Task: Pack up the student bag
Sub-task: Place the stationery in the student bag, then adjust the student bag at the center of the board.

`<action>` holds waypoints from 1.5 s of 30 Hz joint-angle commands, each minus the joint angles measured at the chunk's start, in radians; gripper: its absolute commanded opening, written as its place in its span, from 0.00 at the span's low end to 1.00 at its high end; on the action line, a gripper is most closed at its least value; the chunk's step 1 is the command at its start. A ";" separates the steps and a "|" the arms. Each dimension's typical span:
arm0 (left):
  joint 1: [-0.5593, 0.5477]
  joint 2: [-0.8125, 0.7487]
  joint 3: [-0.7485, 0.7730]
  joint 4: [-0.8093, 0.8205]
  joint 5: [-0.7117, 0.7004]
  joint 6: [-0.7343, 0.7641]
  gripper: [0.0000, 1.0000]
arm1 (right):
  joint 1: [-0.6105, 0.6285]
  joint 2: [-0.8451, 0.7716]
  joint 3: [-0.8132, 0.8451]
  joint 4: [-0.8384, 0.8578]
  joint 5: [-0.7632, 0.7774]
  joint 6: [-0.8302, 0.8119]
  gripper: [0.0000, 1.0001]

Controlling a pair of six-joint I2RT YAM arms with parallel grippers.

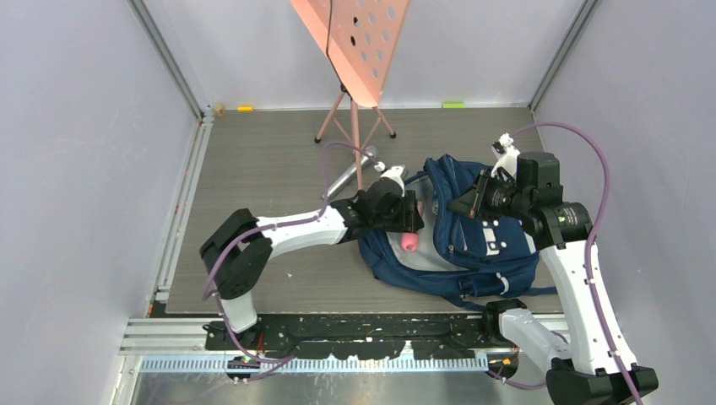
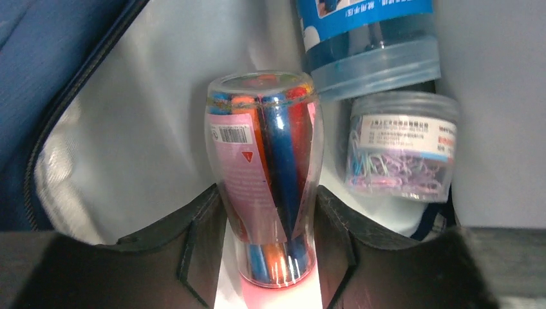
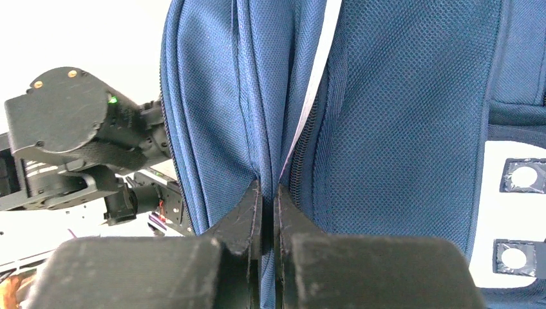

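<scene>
The navy student bag [image 1: 473, 245] lies open at the right of the table. My right gripper [image 1: 463, 205] is shut on the bag's flap edge [image 3: 270, 161] by the zip and holds it up. My left gripper [image 1: 414, 221] is at the bag's mouth, opening around a clear jar of coloured pens [image 2: 267, 174] with a pink cap [image 1: 409, 243]. Inside on the pale lining [image 2: 148, 148] lie a jar of paper clips [image 2: 399, 145] and a blue-lidded tub [image 2: 370, 45].
A pink music stand [image 1: 359, 51] on a tripod stands at the back middle. A silver cylinder [image 1: 350, 175] lies behind the left arm. Small items sit along the back wall [image 1: 453, 105]. Grey walls close in left and right.
</scene>
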 commanded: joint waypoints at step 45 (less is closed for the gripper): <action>0.232 -0.071 -0.152 0.052 0.161 0.262 0.44 | 0.406 0.233 -0.116 0.230 0.305 0.093 0.15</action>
